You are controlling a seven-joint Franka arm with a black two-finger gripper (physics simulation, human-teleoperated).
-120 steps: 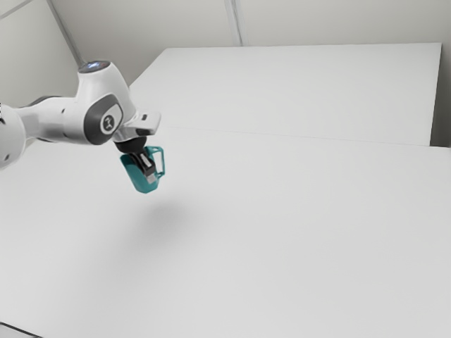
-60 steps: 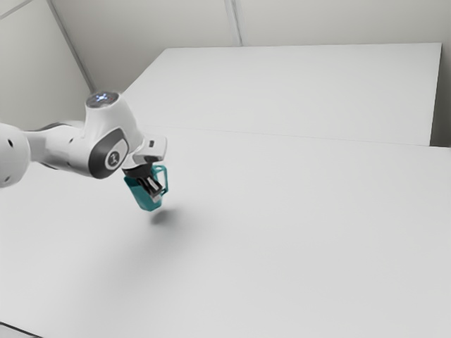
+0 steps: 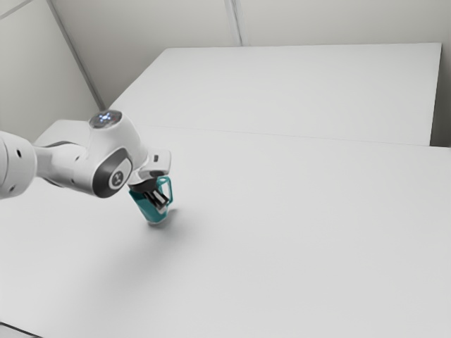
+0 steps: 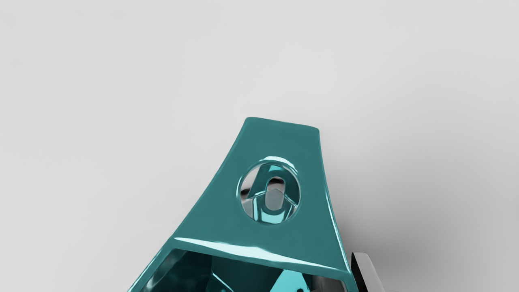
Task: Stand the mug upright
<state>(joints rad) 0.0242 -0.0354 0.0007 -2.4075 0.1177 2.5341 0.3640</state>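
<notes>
Mug (image 3: 150, 213) leans at or just above the bench (image 3: 282, 246), pinched by our pincer (image 3: 164, 205). We judge it stiff, light and slick, best gripped across its body rather than by the handle (image 3: 170, 191).

exterior: beside white jointed arm (image 3: 67, 167), farther, angled down | wrist: hand-mounted, close, facing down | shared: glossy teal handled mug (image 4: 251, 234), flat white surface (image 3: 282, 239)

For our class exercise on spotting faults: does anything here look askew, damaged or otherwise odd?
The mug tilts in the gripper, not upright, its base toward the exterior view's right. The round opening in its surface also looks odd, but may be its design.
</notes>
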